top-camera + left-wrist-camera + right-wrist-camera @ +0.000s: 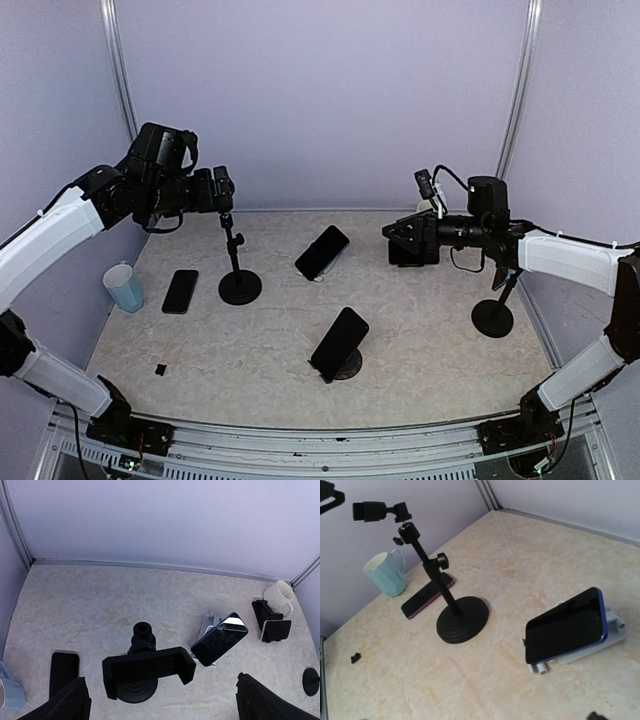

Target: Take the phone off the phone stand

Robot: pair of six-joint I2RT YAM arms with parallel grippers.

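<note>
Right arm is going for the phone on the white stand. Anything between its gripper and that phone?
Nothing visible. The gap between the right gripper and the phone on the white stand is open; the black pole stand sits on the phone's far side.

Left wrist view: my left claw is cut by the bottom edge, and only two dark fingertips show, set wide apart. The blue cup is clipped at the left edge.

Right wrist view: my right claw is just a dark speck at the bottom edge.

Top view: it merges with the dark stand behind, so the jaw gap is unreadable. Small black bit on the desk, too small to identify.
</note>
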